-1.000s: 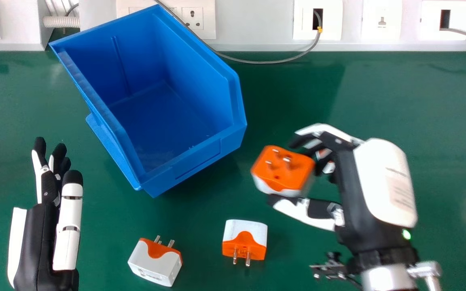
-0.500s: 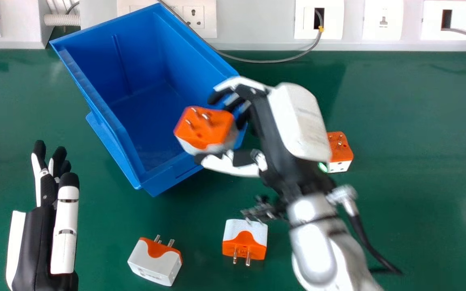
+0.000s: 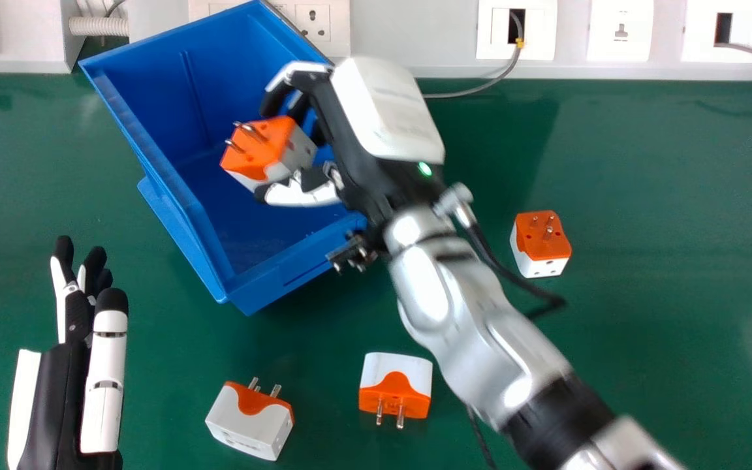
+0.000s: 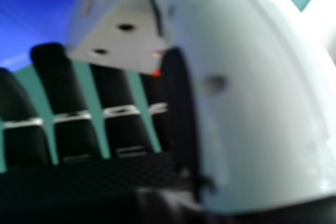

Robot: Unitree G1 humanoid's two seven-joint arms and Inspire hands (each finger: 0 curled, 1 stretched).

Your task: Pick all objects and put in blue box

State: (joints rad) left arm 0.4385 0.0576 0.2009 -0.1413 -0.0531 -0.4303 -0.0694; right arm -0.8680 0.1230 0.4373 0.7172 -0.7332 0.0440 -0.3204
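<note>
The right robot hand (image 3: 379, 111) is grasping one orange and white plastic plug adapter (image 3: 268, 151), and this adapter is above the inside of the open blue plastic box (image 3: 271, 277). Three more orange and white adapters (image 3: 250, 421) lie on the green worktop (image 3: 663, 294), apart from the box. The left robot hand (image 3: 66, 385) is at the view's left, with straight fingers, and holds nothing.

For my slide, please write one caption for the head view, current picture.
Right hand holds an orange-and-white adapter over the blue box; three more remain on the table.
</note>
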